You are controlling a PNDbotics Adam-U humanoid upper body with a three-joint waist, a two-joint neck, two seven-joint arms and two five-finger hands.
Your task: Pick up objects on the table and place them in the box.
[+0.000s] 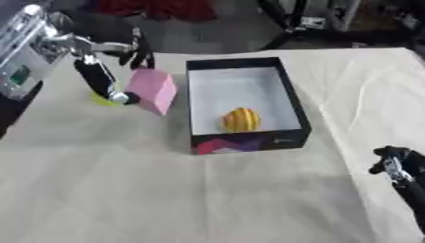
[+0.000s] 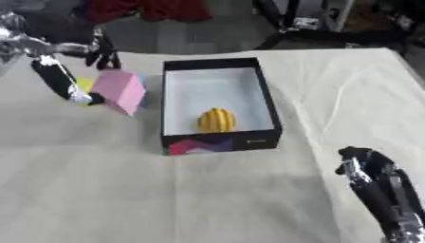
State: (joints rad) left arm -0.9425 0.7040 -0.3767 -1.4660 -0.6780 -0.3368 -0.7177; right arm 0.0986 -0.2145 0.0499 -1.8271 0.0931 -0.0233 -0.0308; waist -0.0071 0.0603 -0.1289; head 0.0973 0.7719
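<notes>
A pink box (image 1: pixel 152 90) hangs tilted just left of the black box (image 1: pixel 291 99), pinched between the fingers and thumb of my left hand (image 1: pixel 104 76). The black box has a white floor, and a yellow striped ball-like thing (image 1: pixel 241 119) lies in it near the front wall. A small yellow-green thing (image 1: pixel 103 100) lies on the table under my left hand, partly hidden by it. My right hand (image 2: pixel 374 178) is held above the lower right of the table, away from the objects; its fingers do not show well.
The table is covered by a cream cloth (image 1: pixel 166 190). My silver and white left arm reaches in at the far left edge. Dark stands and red cloth lie beyond the table's far edge.
</notes>
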